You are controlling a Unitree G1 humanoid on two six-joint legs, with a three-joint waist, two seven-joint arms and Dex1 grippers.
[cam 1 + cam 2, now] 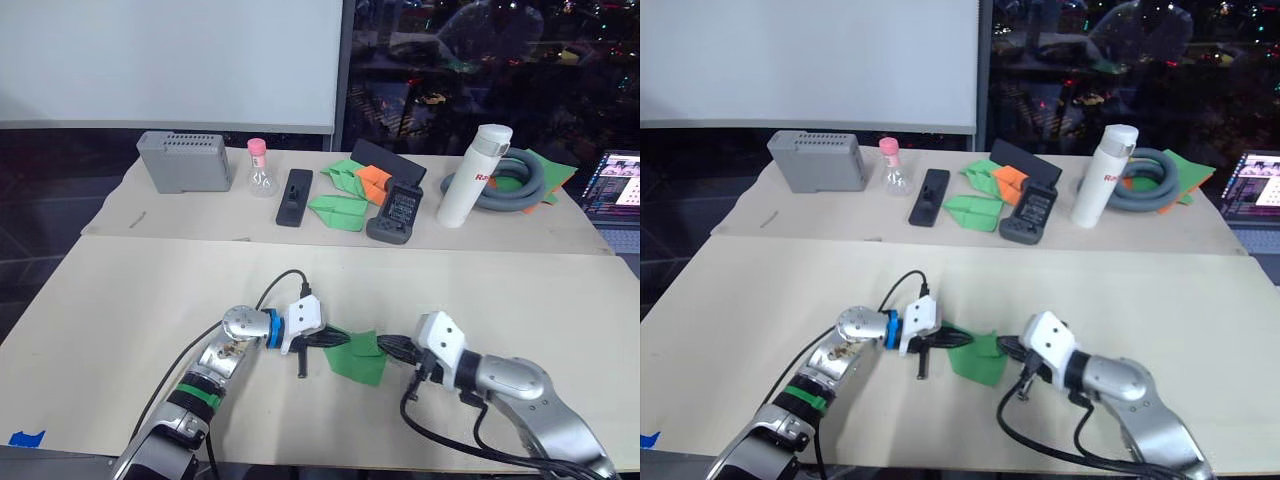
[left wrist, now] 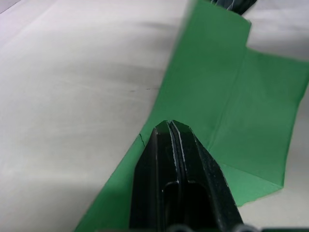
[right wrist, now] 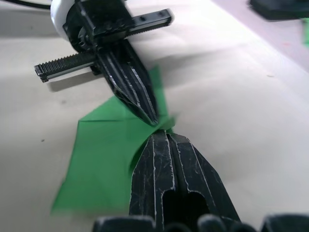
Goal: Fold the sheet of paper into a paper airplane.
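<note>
green and partly folded, the sheet of paper (image 1: 358, 356) lies on the near part of the pale table (image 1: 120, 300), between the two grippers, with one flap standing up from the flat part. the left gripper (image 3: 153, 117) has its black fingers pressed together on the flat part of the sheet, and the right gripper (image 3: 167, 137) has its fingers likewise closed on the paper, the two tips a little way apart. well apart at the far side stand a grey box (image 1: 184, 161), a white bottle (image 1: 474, 175), a coiled grey hose (image 1: 521, 183) and other folded green paper (image 1: 338, 210) beside an orange paper wedge (image 1: 372, 180).
</note>
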